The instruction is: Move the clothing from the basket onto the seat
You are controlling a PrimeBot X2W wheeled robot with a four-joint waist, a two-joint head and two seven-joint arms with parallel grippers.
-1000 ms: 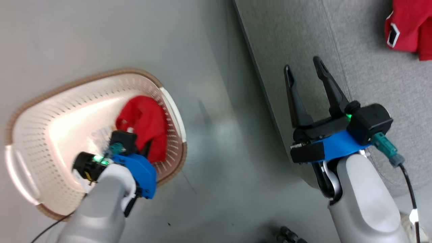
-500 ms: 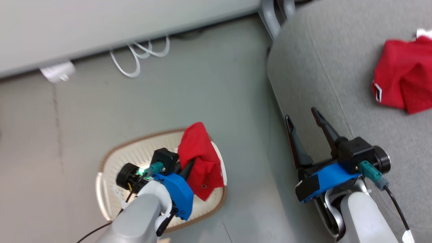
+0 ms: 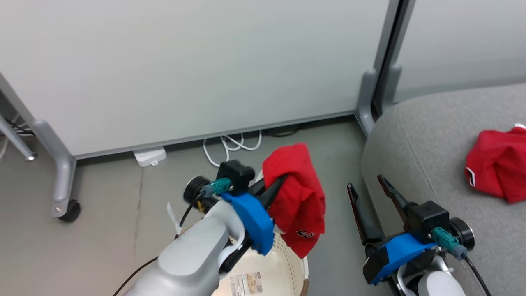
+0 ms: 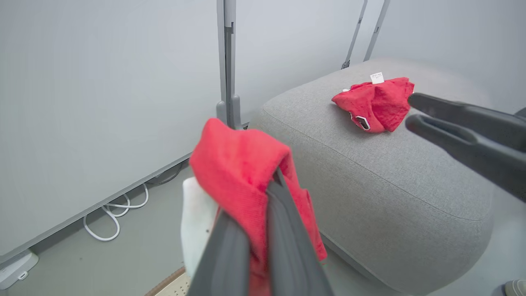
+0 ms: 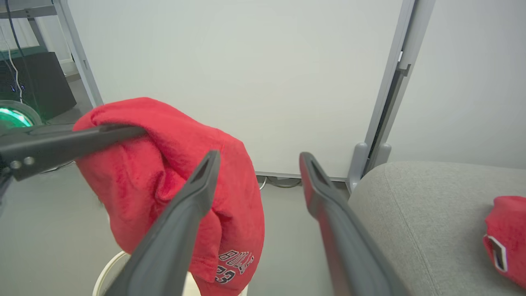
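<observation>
The left tool (image 3: pixel 277 185) is shut tight on a red shirt (image 3: pixel 302 197). Its two dark fingers pinch the cloth near the top, and the rest of the shirt hangs down in loose folds. Near the low end of the shirt there are letters and the number 23. In the head view the shirt is near the middle.

The basket (image 3: pixel 287 263) is on the floor (image 3: pixel 115 213) at 6 o'clock in the head view, under the left arm. It is white with many small holes, and a paper label (image 3: pixel 246 283) is stuck inside it. The shirt hangs over the 3 o'clock side of the basket. I cannot tell if the low end of the shirt touches the rim.

The right tool (image 3: pixel 365 183) is at about 4 o'clock in the head view. Its fingers are spread wide and hold nothing. They point up, right by the edge of the big grey sofa (image 3: pixel 431 144).

The sofa fills the 3 o'clock side of the head view. A second red piece of clothing (image 3: pixel 497 168) lies bunched up on top of the sofa, at 3 o'clock, well apart from both tools. It has a bit of white trim.

Behind it all, at 12 o'clock, stands a pale wall panel (image 3: pixel 205 61). White cables (image 3: pixel 232 146) lie in loops on the floor at the foot of it. A small black wheel (image 3: pixel 68 211) is at 9 o'clock.
</observation>
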